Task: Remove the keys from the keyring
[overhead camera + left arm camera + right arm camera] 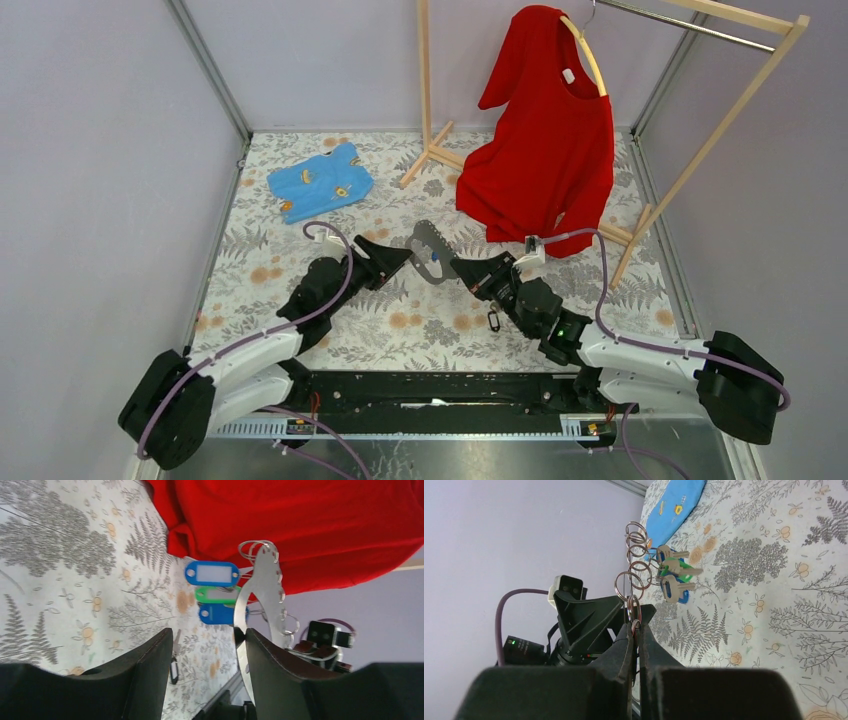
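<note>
The keyring is a silvery curved plate (427, 240) with several split rings, held in the air between both grippers. My right gripper (462, 268) is shut on its edge, seen edge-on in the right wrist view (636, 627). Silvery keys (674, 571) with blue and green tags hang from the rings. In the left wrist view the plate (265, 587) lies against the inner face of one finger (270, 660). A blue tag (212, 573), a green tag (216, 594) and another blue tag (216, 614) hang beside it. My left gripper (206, 640) is open. A dark-tagged key (493, 320) lies loose on the table, also in the left wrist view (173, 669).
A red shirt (545, 140) hangs on a wooden clothes rack (720, 120) at the back right, its hem close behind the keyring. A blue cloth (320, 182) lies at the back left. Metal frame posts (215, 75) and walls bound the fern-patterned table (400, 320).
</note>
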`<control>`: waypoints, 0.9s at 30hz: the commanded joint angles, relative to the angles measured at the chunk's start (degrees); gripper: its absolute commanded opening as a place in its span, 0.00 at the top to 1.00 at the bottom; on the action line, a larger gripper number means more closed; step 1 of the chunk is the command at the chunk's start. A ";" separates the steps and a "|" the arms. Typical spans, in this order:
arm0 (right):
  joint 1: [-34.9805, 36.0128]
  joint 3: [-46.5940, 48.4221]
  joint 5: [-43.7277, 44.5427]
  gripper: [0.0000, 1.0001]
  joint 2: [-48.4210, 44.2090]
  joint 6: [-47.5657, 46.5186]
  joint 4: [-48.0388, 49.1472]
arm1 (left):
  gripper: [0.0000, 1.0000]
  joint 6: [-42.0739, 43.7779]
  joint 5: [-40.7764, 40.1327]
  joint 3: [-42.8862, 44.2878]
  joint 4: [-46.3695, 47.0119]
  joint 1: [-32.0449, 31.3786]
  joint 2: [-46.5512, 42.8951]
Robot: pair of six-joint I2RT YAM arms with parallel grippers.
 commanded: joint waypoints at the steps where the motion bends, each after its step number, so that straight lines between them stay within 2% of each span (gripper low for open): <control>1: -0.30 -0.03 3.10 1.00 1.57 6.14 10.21 | 0.42 -5.92 7.10 -0.99 17.91 0.22 4.75; 7: -0.29 -1.13 2.69 1.00 4.55 9.13 16.30 | 0.44 -6.29 9.42 0.45 21.98 0.22 8.24; 11: -0.29 -1.15 0.45 1.00 6.59 10.38 19.76 | 0.51 -7.18 11.49 0.77 26.43 0.22 11.36; 15: -0.30 -1.64 -1.31 1.00 6.91 11.47 21.31 | 0.68 -6.03 13.04 3.19 25.09 0.22 11.78; 19: -0.30 -1.56 -3.93 1.00 3.63 7.17 18.02 | 0.98 -3.38 20.82 8.63 15.05 2.29 10.64; 20: -0.30 -1.77 -4.75 0.95 2.35 5.71 16.26 | 1.00 -2.81 23.62 10.03 12.88 3.34 10.36; 22: -0.30 -2.94 -6.05 0.79 -0.45 2.24 13.74 | 1.00 -0.04 29.55 13.50 4.74 5.65 9.77; 27: -0.30 -6.88 -8.08 0.43 -11.15 -9.10 8.13 | 1.00 16.57 42.77 26.93 -24.28 10.67 10.00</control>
